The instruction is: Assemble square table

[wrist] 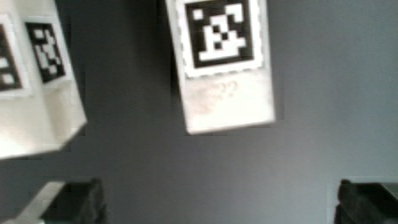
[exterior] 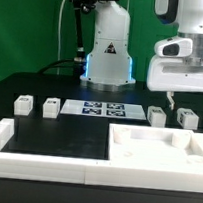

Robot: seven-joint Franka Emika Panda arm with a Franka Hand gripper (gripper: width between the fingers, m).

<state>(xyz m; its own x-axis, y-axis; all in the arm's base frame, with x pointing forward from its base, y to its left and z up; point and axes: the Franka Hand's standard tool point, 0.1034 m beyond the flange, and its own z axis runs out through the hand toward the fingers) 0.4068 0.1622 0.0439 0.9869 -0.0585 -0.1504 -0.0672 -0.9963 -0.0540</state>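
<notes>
White legs (exterior: 156,116) are sitting in a row across the black table (exterior: 56,135), two at the exterior view's left and two at its right, flanking the marker board (exterior: 101,110). The top (exterior: 160,155) is lying flat at the front right of that view, beside the rim bars (exterior: 34,155). The gripper (exterior: 176,97) is hovering over the right pair, jaws spread wide, gripping nothing. In the wrist view, one leg (wrist: 228,70) is lying with its long axis crossing the line between the fingers (wrist: 71,200), tagged end pointing away from them. A second leg (wrist: 36,90) is lying alongside.
</notes>
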